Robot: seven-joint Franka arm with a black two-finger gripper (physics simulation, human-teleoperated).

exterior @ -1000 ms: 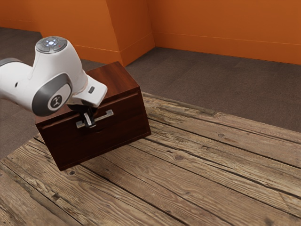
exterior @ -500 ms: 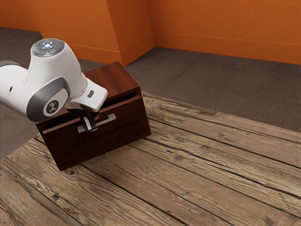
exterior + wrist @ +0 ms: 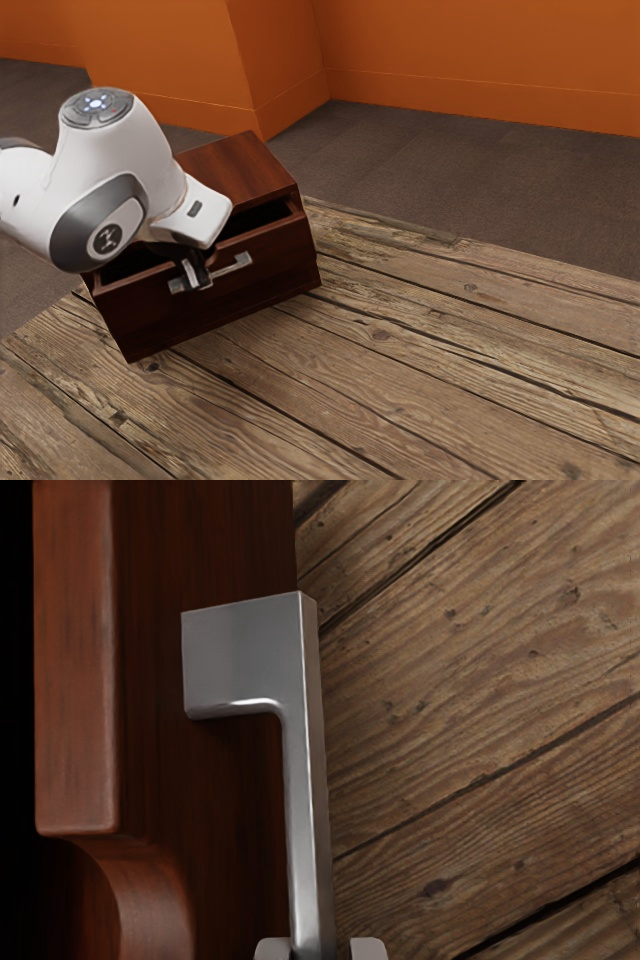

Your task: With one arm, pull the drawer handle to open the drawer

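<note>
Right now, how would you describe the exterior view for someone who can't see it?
A white robot arm clamps its black gripper on the metal handle of a partly open drawer in a small dark wooden box on a plank table.

The glossy white arm (image 3: 60, 190) has a grey joint ring (image 3: 105, 236) bearing a white mark, a blue-lit grey top cap (image 3: 97, 103) and a small black hand (image 3: 194, 272).

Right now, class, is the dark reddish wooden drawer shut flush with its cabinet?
No: the dark reddish wooden drawer front stands forward of the wooden cabinet, with a dark gap open behind its top edge.
</note>
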